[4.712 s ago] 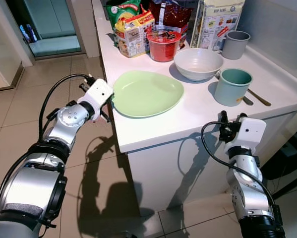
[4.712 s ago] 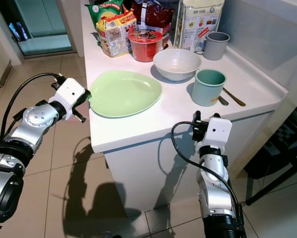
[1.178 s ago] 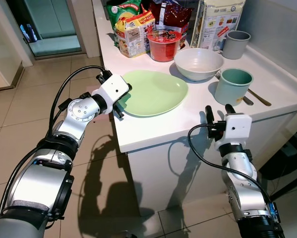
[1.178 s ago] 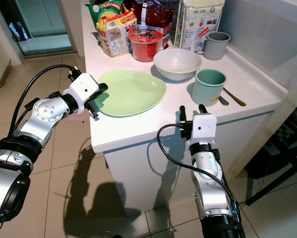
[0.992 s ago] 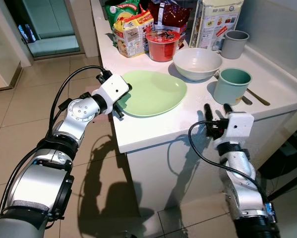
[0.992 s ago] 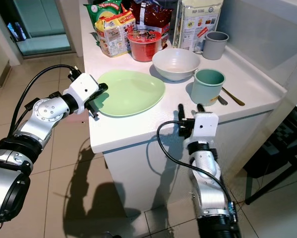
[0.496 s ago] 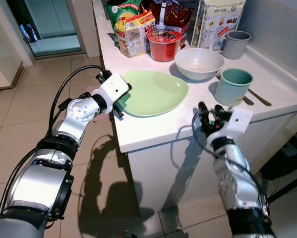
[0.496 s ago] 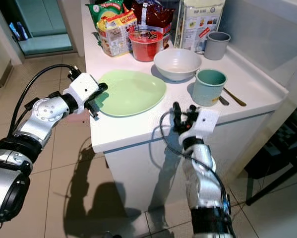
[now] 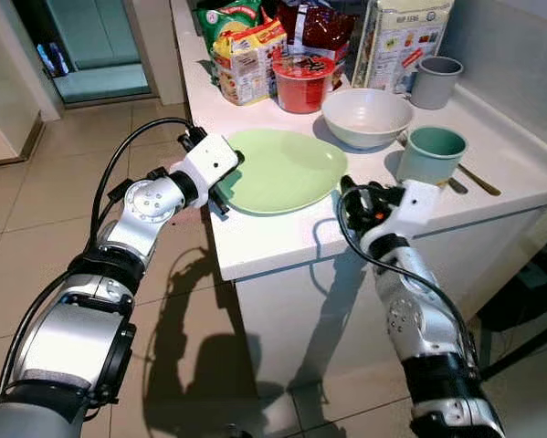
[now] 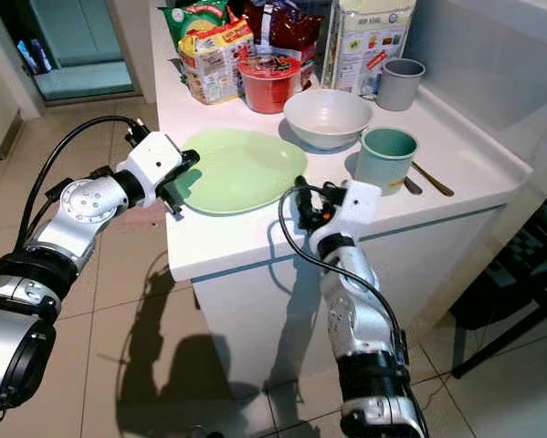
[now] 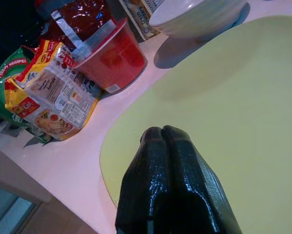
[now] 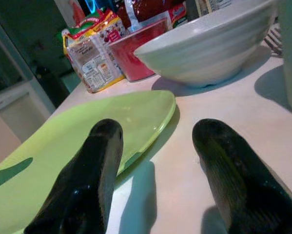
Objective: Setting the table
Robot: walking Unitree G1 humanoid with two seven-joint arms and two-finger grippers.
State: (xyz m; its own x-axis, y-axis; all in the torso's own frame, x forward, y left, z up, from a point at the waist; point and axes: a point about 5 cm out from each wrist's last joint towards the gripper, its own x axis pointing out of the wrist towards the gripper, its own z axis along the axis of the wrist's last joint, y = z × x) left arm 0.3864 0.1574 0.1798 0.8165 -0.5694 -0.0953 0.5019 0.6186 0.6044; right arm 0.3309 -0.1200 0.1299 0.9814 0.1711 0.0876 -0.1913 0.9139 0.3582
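While our left gripper (image 11: 161,132) is over the green plate (image 9: 287,169) rim w/ fingers together, our right gripper (image 12: 155,146) is spread beside it.

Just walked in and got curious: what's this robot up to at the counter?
It is working on a green plate on the white counter. The left gripper is shut and empty over the plate's near-left rim, and the right gripper, fingers open, is at its opposite edge. A white bowl, teal cup and food packets stand behind.
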